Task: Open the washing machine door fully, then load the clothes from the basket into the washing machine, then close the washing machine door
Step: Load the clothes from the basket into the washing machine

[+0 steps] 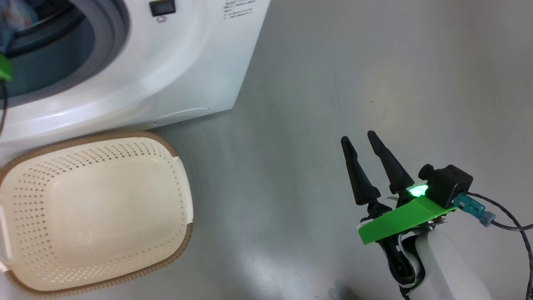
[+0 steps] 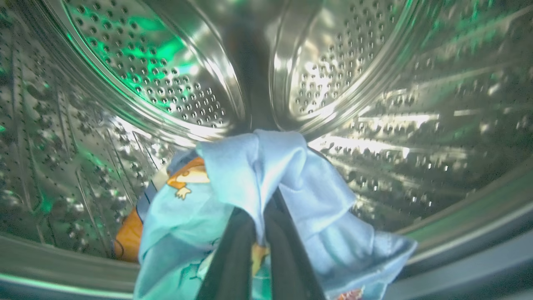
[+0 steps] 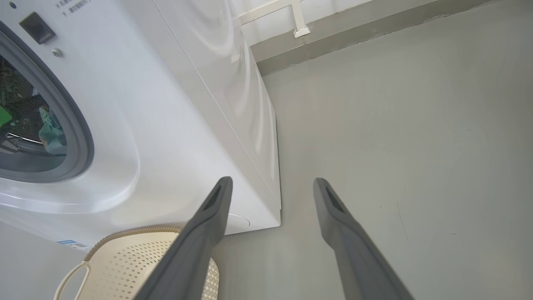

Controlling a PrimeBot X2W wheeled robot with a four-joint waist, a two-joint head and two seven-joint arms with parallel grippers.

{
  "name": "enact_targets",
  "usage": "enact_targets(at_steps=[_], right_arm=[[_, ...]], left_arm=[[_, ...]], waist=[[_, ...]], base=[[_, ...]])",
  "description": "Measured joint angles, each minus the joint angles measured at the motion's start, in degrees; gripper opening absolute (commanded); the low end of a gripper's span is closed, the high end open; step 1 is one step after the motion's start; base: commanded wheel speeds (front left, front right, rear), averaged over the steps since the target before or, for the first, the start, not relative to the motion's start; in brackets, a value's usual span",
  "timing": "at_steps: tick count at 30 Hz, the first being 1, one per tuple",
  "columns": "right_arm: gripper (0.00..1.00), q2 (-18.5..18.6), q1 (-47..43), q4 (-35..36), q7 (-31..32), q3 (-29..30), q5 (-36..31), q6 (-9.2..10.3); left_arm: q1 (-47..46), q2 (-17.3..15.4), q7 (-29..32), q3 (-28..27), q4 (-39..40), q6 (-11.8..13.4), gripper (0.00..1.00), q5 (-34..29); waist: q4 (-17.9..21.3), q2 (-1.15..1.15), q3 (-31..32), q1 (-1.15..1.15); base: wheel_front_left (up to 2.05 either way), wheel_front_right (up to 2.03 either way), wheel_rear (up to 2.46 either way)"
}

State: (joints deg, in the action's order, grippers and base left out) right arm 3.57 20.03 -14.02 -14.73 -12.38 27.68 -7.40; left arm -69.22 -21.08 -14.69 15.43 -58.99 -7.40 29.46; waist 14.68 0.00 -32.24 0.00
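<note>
Inside the steel drum (image 2: 187,83) of the washing machine (image 1: 166,62), the left gripper (image 2: 261,208) has its jaws clamped together on the clothes (image 2: 258,166), a bunch of light blue fabric printed with orange-brown cartoon figures. The cloth drapes over both dark fingers (image 2: 233,250) and hangs above the drum's lower wall, just inside the grey gasket (image 1: 112,41) of the machine's opening.

The basket (image 1: 95,216), cream-white and perforated with a brown rim band, sits on the grey floor (image 1: 333,83) touching or just short of the machine's front, below the opening, its smooth bottom in full view.

The right gripper (image 1: 358,137) hangs over the floor well to the right of the machine, jaws wide apart and holding nothing, a green light glowing at its base.

Several lines of small grey print (image 1: 238,9) mark the machine's front panel, right of a small black rectangular fitting (image 1: 162,7) beside the opening; the lettering is too small to read. A blue label sticker (image 3: 66,242) low on the front panel is likewise illegible.
</note>
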Motion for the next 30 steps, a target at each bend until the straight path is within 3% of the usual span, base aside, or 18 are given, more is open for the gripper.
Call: enact_targets(at_steps=[10, 11, 12, 13, 14, 15, 16, 26, 30], right_arm=[[1.0, -0.3, 0.0, -0.1, 0.0, -0.5, 0.2, 0.0], [1.0, -0.3, 0.0, -0.1, 0.0, -0.5, 0.2, 0.0], [1.0, -0.3, 0.0, -0.2, 0.0, -0.5, 0.2, 0.0], [1.0, -0.3, 0.0, -0.2, 0.0, -0.5, 0.2, 0.0], [1.0, -0.3, 0.0, -0.2, 0.0, -0.5, 0.2, 0.0], [1.0, -0.3, 0.0, -0.2, 0.0, -0.5, 0.2, 0.0], [1.0, -0.3, 0.0, -0.2, 0.0, -0.4, 0.2, 0.0], [1.0, -0.1, 0.0, -0.6, 0.0, 0.4, 0.1, 0.0], [1.0, 0.5, -0.1, -0.6, 0.0, 0.7, 0.1, 0.0]], left_arm=[[-3.6, 0.3, 3.3, 6.3, -10.6, 0.0, 0.01, -1.4], [-3.9, 0.4, 3.4, 6.6, -10.8, 0.0, 0.1, -1.3], [-4.0, 0.5, 3.4, 6.9, -10.9, 0.0, 0.32, -0.9], [-4.0, 0.7, 3.4, 7.1, -11.1, 0.0, 0.45, -0.4], [-4.0, 0.8, 3.4, 7.4, -11.2, 0.0, 0.73, 0.1], [-4.0, 0.9, 3.3, 7.6, -11.2, 0.0, 0.95, 0.6], [-4.0, 1.1, 2.9, 7.6, -11.2, 0.0, 1.0, 1.3], [1.8, 2.7, 0.5, 7.8, -7.0, 0.0, 1.0, 7.9], [5.6, 2.6, 0.1, 6.5, -1.8, 0.0, 1.0, 8.2]], waist=[[0.5, 0.0, -0.4, 0.0], [0.4, 0.0, -0.4, 0.0], [0.3, 0.0, -0.3, 0.0], [0.2, 0.0, -0.3, 0.0], [0.1, 0.0, -0.2, 0.0], [0.0, 0.0, -0.1, 0.0], [-0.1, 0.0, 0.0, 0.0], [-2.2, 0.0, 2.4, 0.0], [-3.4, 0.0, 3.5, 0.0]], base=[[0.0, 0.0, 0.0], [0.0, 0.0, 0.0], [0.0, 0.0, 0.0], [0.0, 0.0, 0.0], [0.0, 0.0, 0.0], [0.0, 0.0, 0.0], [0.0, 0.0, 0.0], [0.0, 0.0, 0.0], [0.0, 0.0, 0.0]])
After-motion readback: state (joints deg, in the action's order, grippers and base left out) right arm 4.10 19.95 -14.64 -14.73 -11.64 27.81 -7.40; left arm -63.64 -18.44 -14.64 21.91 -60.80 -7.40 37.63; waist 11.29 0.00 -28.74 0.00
